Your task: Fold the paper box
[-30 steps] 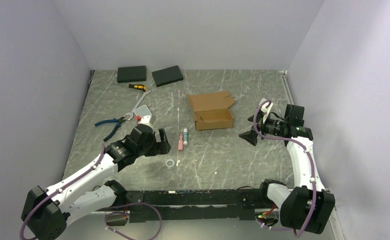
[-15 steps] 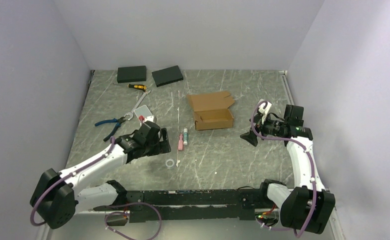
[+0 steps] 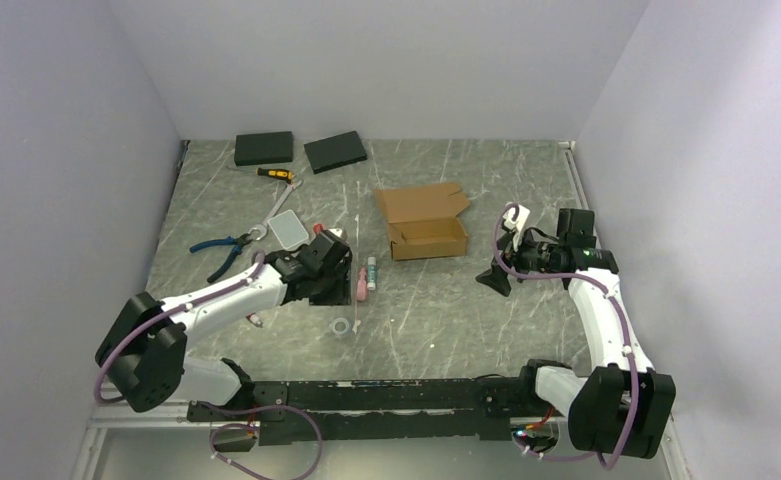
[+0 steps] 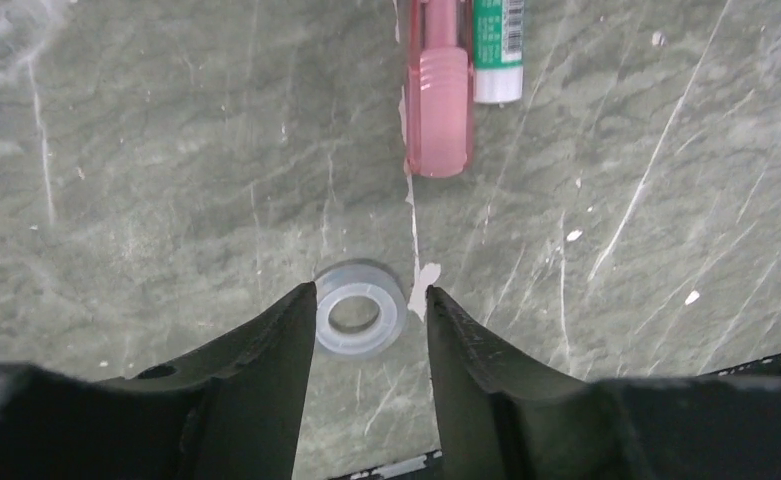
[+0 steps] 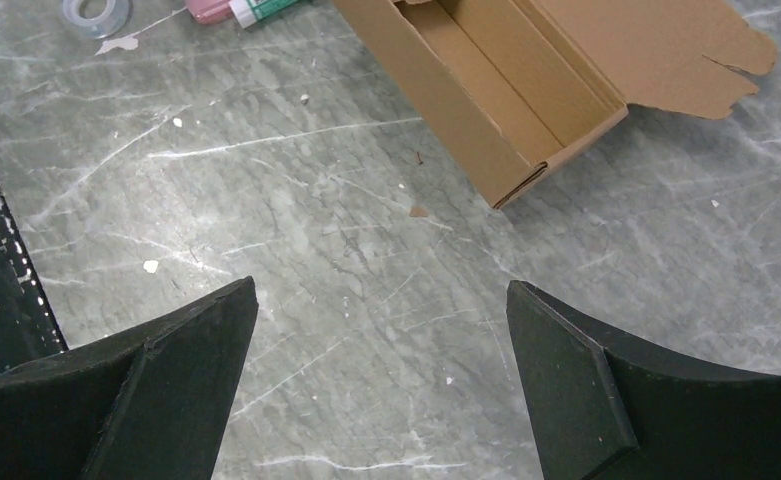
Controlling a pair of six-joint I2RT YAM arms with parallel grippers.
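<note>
Here's the paper box (image 3: 426, 225), plain brown cardboard, out on the grey-green marbled tabletop (image 3: 446, 330). Its tray faces up, the lid flap lies flat behind it, and nothing is touching it.

Just to the box's right and a little nearer the arms, the right pincer (image 3: 494, 277) hangs low. Its own camera shows the jaws spread wide over bare tabletop, with nothing in them, and the box's near end shows just beyond.

Over to the box's left, a white-and-green glue stick (image 3: 371, 272) and a pink marker (image 3: 362, 285) lie side by side. They are touching or very nearly so, near the box's front left corner. Nearer the arms than those two, and further from the box, a small clear tape ring (image 3: 340, 326) lies flat.

The left pincer (image 3: 334, 290) is right by that ring. Its wrist view frames the ring between the two fingers (image 4: 266, 380), with the jaws roughly half parted. I can't tell whether either finger touches the ring, but it isn't clamped.

Further left of the box comes a small pale flat container (image 3: 288, 231), then blue-handled pliers (image 3: 221, 247). Behind and to the left of the box lies a yellow-and-black screwdriver (image 3: 276, 174). Past that, a black slab (image 3: 264, 148) and a second black slab (image 3: 335, 151) sit side by side by the back wall.
</note>
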